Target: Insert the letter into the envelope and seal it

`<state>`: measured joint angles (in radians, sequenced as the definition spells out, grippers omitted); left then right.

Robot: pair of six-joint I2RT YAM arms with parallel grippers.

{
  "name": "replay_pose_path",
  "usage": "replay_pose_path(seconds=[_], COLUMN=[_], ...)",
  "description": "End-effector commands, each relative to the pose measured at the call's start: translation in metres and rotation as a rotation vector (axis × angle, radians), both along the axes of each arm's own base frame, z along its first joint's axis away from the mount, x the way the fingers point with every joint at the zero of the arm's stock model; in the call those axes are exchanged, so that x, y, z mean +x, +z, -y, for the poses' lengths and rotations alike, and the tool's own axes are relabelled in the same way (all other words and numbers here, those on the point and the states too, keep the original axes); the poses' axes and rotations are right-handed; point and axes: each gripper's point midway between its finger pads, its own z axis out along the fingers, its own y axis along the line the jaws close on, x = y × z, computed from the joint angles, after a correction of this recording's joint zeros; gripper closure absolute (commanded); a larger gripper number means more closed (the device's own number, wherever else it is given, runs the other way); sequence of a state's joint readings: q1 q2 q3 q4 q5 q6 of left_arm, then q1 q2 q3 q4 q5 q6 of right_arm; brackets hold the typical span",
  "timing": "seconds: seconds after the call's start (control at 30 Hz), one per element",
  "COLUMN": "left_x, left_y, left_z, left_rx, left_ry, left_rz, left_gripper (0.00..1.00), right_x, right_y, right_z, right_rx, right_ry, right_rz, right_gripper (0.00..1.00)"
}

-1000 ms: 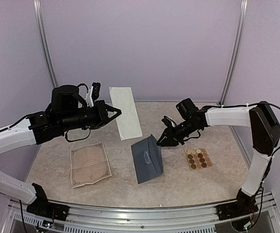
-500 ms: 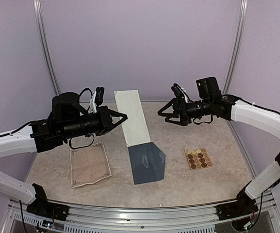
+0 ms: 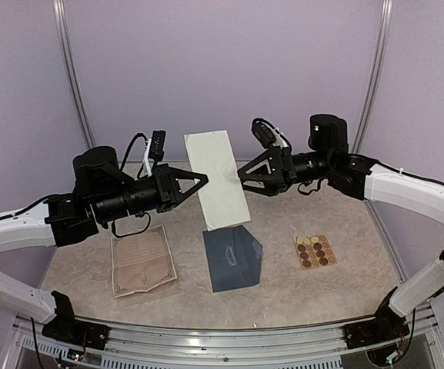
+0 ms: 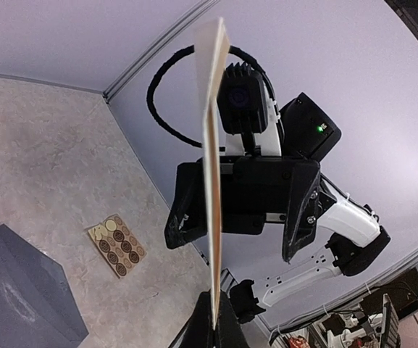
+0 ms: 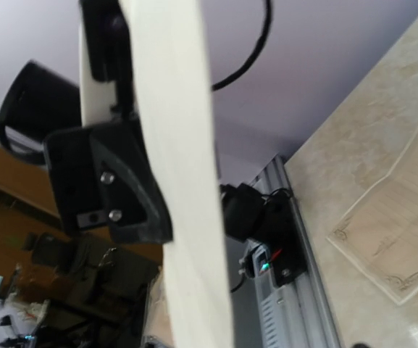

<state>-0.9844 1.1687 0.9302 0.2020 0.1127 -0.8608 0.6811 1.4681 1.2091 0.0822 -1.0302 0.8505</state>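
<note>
Left gripper (image 3: 204, 181): clenched on the left long edge of a cream sheet (image 3: 218, 178) and holding it in the air. In the left wrist view the sheet runs edge-on into the closed fingertips.
Right gripper (image 3: 242, 177): released, fingers spread wide, facing the left gripper from the sheet's other side. Its tips are just at the sheet's right edge. I cannot tell whether they touch it.
Edges and room: only the sheet separates the two grippers. Both hang well above the counter (image 3: 298, 296). The lilac walls stand well apart behind them.
Cream sheet, axis: long and narrow, with its long axis steep. The top leans toward the left gripper's side and the lower end reaches down close to the envelope's far edge.
Envelope (image 3: 232, 260), place: flat on the counter, below both grippers and nearer the arm bases, roughly under the gap between them. Neither gripper touches it.
Envelope, look: slate-blue, with a faint oval mark on its face. The triangular flap is laid open.
Envelope, axis: the long axis runs from the arm bases toward the far wall, slightly slanted. The flap points to the right gripper's side.
Letter (image 3: 142, 263): creased tan sheet with an ornate border, flat below the left gripper and well apart from the envelope.
Sticker sheet (image 3: 315, 251): tan, with rows of round brown stickers, below the right gripper and beside the flap but apart from it.
</note>
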Motion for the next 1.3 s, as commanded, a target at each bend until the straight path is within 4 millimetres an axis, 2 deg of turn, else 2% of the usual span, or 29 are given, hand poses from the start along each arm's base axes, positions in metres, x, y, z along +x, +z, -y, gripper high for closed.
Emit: replay_pose_path(seconds=[0.0,0.07,0.17,0.43,0.53,0.6,0.63,0.7,0.8,0.9,0.97,1.1,1.27], left_x=[-0.007,-0.008,-0.008,-0.009,-0.008,-0.007,-0.006,0.0,0.01,0.018,0.023,0.026,0.028], left_y=[0.011,0.01,0.008,0.005,0.005,0.002,0.0,-0.011,-0.04,-0.071,-0.096,-0.145,-0.189], left_z=[0.005,0.008,0.009,0.013,0.014,0.015,0.015,0.013,0.005,-0.004,-0.008,-0.014,-0.01], left_rx=[-0.032,-0.029,-0.024,-0.019,-0.021,-0.015,-0.008,0.021,0.089,0.152,0.194,0.303,0.396], left_ry=[-0.037,-0.045,-0.047,-0.044,-0.04,-0.036,-0.033,0.002,0.08,0.145,0.172,0.204,0.193], left_rz=[0.029,0.028,0.026,0.023,0.019,0.012,0.007,-0.028,-0.111,-0.205,-0.28,-0.396,-0.484], left_gripper=[1.0,1.0,1.0,1.0,1.0,1.0,0.98,0.81,0.59,0.46,0.43,0.42,0.44], right_x=[-0.013,-0.014,-0.015,-0.014,-0.014,-0.01,-0.006,0.006,0.024,0.04,0.043,0.048,0.051], right_y=[0.015,0.017,0.02,0.019,0.017,0.013,0.01,-0.002,-0.039,-0.077,-0.102,-0.136,-0.183], right_z=[-0.012,-0.016,-0.021,-0.027,-0.027,-0.027,-0.027,-0.025,-0.011,0.013,0.028,0.045,0.058], right_rx=[0.049,0.055,0.064,0.061,0.053,0.036,0.017,-0.041,-0.17,-0.264,-0.318,-0.433,-0.58], right_ry=[0.068,0.076,0.083,0.096,0.094,0.065,0.037,-0.041,-0.149,-0.243,-0.282,-0.323,-0.352], right_rz=[0.019,0.017,0.021,0.012,0.009,0.004,0.003,-0.006,-0.078,-0.151,-0.196,-0.222,-0.269], right_gripper=[0.3,0.43,0.54,0.77,0.88,1.0,1.0,1.0,1.0,1.0,1.0,1.0,1.0])
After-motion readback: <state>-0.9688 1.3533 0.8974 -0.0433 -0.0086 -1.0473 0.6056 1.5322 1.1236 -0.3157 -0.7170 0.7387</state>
